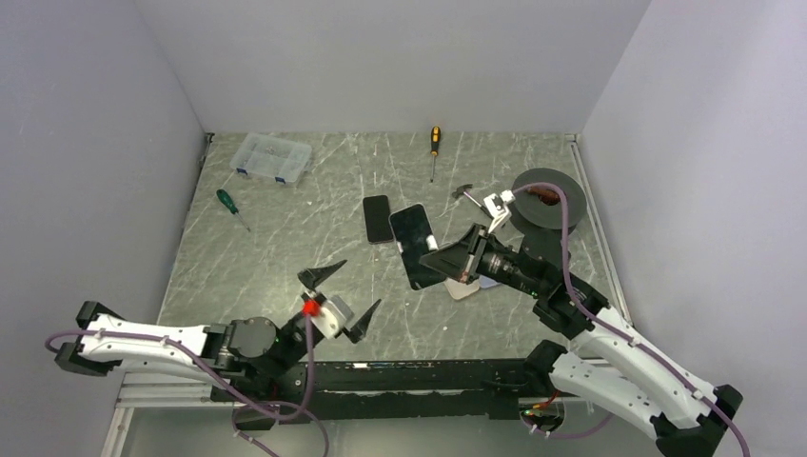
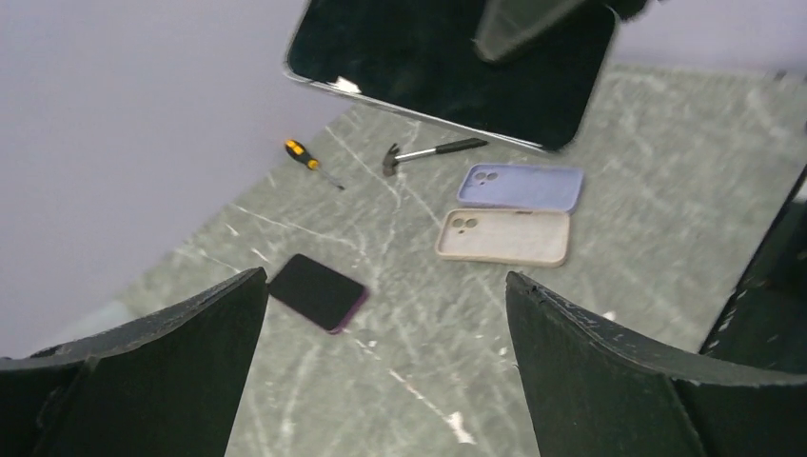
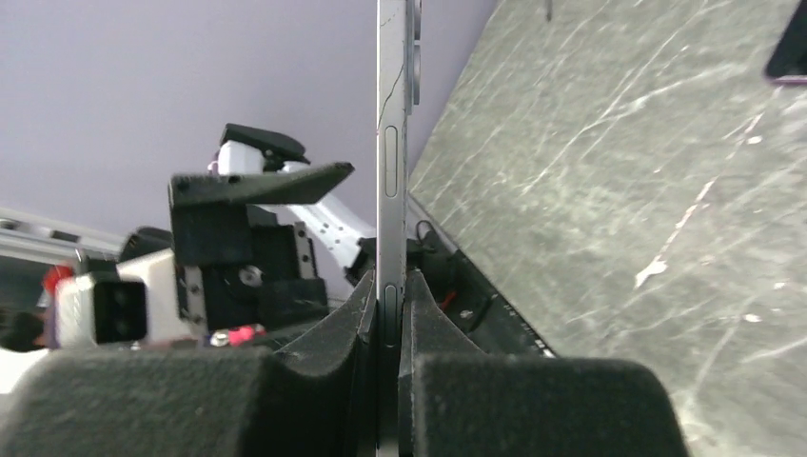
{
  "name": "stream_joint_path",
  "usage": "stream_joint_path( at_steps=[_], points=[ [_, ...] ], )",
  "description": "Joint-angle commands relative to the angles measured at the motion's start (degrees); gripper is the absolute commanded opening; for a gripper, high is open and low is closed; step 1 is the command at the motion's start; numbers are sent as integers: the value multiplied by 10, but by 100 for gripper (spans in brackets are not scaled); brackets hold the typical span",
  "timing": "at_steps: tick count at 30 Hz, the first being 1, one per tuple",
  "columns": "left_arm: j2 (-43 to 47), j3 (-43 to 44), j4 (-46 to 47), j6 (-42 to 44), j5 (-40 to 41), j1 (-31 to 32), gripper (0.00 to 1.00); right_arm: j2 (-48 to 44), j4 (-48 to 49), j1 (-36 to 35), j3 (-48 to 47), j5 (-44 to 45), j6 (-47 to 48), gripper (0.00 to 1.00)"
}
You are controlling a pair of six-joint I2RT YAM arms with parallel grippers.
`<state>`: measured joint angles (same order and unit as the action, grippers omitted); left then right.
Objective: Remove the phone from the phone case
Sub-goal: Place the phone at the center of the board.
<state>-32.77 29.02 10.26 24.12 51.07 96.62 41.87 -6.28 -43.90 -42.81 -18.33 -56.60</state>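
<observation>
My right gripper (image 1: 433, 255) is shut on a bare black phone (image 1: 415, 245) and holds it above the table, out of any case. In the right wrist view the phone (image 3: 391, 143) stands edge-on between the pads (image 3: 391, 305). In the left wrist view it (image 2: 447, 57) hangs overhead. An empty beige case (image 2: 504, 237) and an empty lavender case (image 2: 521, 186) lie flat on the table. A second phone in a purple case (image 1: 378, 218) lies screen-up; it also shows in the left wrist view (image 2: 316, 291). My left gripper (image 1: 360, 282) is open and empty (image 2: 385, 276), near the front edge.
A clear parts box (image 1: 273, 157) and a green screwdriver (image 1: 230, 206) lie at the back left. An orange screwdriver (image 1: 434, 148), a small hammer (image 1: 468, 193) and a dark round disc (image 1: 549, 198) lie at the back right. Walls close in three sides.
</observation>
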Motion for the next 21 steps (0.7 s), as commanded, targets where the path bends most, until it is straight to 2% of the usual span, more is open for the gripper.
stream_joint_path(
  at_steps=[1,2,5,6,9,13,17,21],
  points=[
    [27,15,-41,-225,-60,-54,99,-44,12,-2,22,47,94,0],
    [25,21,-64,-280,-85,-78,99,-51,21,-6,28,49,107,0],
    [2,42,-130,-389,-235,-177,99,-55,23,-25,35,76,141,0],
    [-9,48,-131,-411,-283,-213,100,-51,26,-33,34,84,151,0],
    [-27,43,-73,-457,-376,-255,99,-34,53,-61,43,107,167,0],
    [-12,-1,32,-506,-434,-298,99,-34,160,-84,97,123,161,0],
    [28,-60,128,-554,-468,-337,100,-27,300,-94,157,90,144,0],
    [74,-114,175,-595,-474,-375,99,-16,358,-105,166,76,155,0]
  ],
)
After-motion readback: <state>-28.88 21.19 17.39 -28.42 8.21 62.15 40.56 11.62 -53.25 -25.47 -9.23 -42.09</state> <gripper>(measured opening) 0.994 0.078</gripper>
